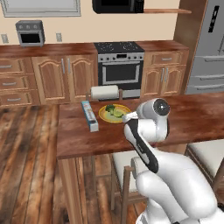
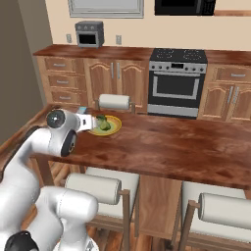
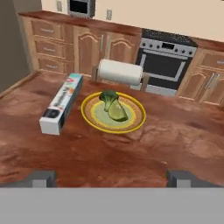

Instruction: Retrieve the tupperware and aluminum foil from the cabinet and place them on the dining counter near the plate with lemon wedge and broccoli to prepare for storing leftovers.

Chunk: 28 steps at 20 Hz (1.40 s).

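Observation:
The aluminum foil box lies flat on the dining counter, just left of the yellow plate. That plate carries the broccoli and the lemon wedge. My gripper hovers open and holds nothing, a short way back from the plate over the near side of the counter. From the left base view the foil sits left of the plate, with the gripper at the plate's right edge. The tupperware is out of view.
A stool's cream padded backrest shows just behind the plate. Cream-cushioned stools sit under the counter's near edge by my base. The stove and lower cabinets line the far wall. Bare counter stretches right of the plate.

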Motion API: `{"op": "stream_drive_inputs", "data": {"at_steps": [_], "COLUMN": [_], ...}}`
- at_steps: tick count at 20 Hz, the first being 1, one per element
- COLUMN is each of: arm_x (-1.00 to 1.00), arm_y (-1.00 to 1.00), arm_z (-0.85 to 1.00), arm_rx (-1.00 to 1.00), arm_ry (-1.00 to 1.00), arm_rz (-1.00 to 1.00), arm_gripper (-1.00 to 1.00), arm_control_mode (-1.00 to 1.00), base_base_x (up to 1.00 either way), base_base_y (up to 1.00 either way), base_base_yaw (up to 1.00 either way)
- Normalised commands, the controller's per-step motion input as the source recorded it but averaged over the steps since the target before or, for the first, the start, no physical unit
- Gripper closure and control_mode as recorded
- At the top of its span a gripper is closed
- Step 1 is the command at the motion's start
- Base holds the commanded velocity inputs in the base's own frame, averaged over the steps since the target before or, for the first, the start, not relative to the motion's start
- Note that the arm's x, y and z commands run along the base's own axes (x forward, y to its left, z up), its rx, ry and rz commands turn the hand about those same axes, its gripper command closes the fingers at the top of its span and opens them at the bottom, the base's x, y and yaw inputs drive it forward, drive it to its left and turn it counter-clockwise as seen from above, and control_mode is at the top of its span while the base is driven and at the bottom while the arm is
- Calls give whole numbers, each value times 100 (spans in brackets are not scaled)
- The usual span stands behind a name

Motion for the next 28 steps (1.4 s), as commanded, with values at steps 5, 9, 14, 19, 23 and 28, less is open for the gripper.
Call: {"op": "stream_drive_inputs", "data": {"at_steps": [5, 9, 14, 19, 23, 28], "arm_x": [-18, -52, -100, -92, -6, 5], "arm_y": [-54, -63, -34, -3, 0, 0], "arm_z": [100, 82, 0, -3, 0, 0], "arm_rx": [-4, -3, -1, 0, 0, 0], "arm_ry": [57, 39, 1, -5, -9, 0], "arm_rz": [-20, -22, -4, 0, 0, 0], "arm_gripper": [-100, -100, -100, -100, -100, -100], "arm_control_mode": [-100, -100, -100, -100, -100, 100], "base_base_x": [0, 0, 0, 0, 0, 0], "base_base_y": [0, 0, 0, 0, 0, 0], "base_base_yaw": [0, 0, 0, 0, 0, 0]}}
